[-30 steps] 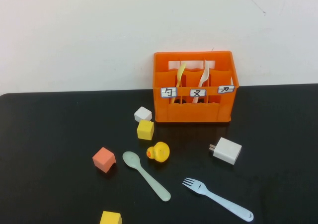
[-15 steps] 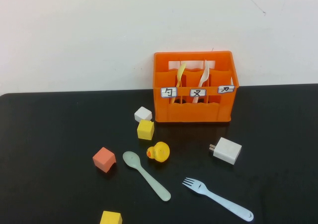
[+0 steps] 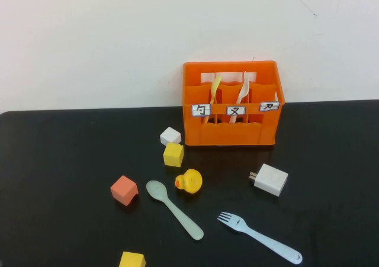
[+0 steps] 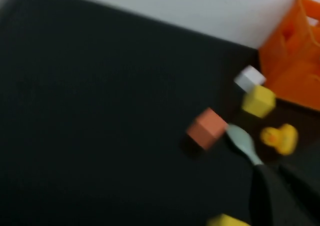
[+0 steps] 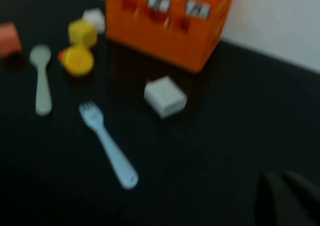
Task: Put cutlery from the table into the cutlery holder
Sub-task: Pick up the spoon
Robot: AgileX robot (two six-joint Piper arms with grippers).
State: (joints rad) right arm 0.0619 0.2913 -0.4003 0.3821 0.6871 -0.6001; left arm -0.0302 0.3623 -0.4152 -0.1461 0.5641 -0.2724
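Observation:
A pale mint-green spoon (image 3: 173, 209) and a light blue fork (image 3: 257, 237) lie flat on the black table (image 3: 59, 160), in front of the orange cutlery holder (image 3: 231, 134). Neither gripper shows in the high view. In the left wrist view my left gripper (image 4: 272, 172) is shut and empty, high above the table, with the holder (image 4: 295, 70) beyond. In the right wrist view my right gripper (image 5: 280, 178) is shut and empty over bare table, well away from the fork (image 5: 107, 146), the spoon (image 5: 42, 80) and the holder (image 5: 165, 30).
A pale yellow utensil (image 3: 215, 89) and a cream utensil (image 3: 243, 89) stand in the holder. A yellow duck (image 3: 189, 181), a yellow cube (image 3: 173, 154), a white cube (image 3: 170, 136), a coral cube (image 3: 124, 190), another yellow cube (image 3: 131, 260) and a white charger (image 3: 270, 179) lie around the cutlery.

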